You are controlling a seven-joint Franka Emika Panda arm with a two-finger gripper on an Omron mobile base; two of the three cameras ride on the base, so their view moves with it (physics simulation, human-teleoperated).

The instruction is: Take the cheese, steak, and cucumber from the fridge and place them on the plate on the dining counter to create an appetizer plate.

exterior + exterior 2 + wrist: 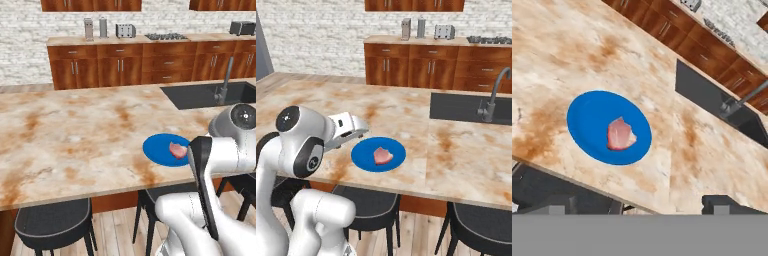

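1. A kitchen with a pale brick back wall (30, 45) and a run of reddish-brown wood cabinets (120, 65) under a back counter carrying two metal canisters (95, 27), a toaster (125, 30) and a gas hob (165, 36).
2. In front lies the large beige marbled stone dining counter with orange-brown veining (75, 130), which carries the things.
3. A dark inset sink (200, 95) with a grey curved tap (225, 80) sits towards the counter's far right corner.
4. Black round stools (52, 222) stand tucked under the counter's near edge.
5. The flat round bright blue plate (157, 149) lies on the counter close to its near edge, well apart from the sink.
6. The small pinkish-red slab of raw steak with a pale edge (177, 149) rests on the plate, a little off its middle; in the hand view it lies flat, with bare blue plate around it.
7. The white arm's hand (634, 205) hangs above the counter's near edge, just beside the plate and clear of it.
8. Its two dark fingertips (719, 204) stand wide apart with nothing between them: the hand is open and holds nothing.
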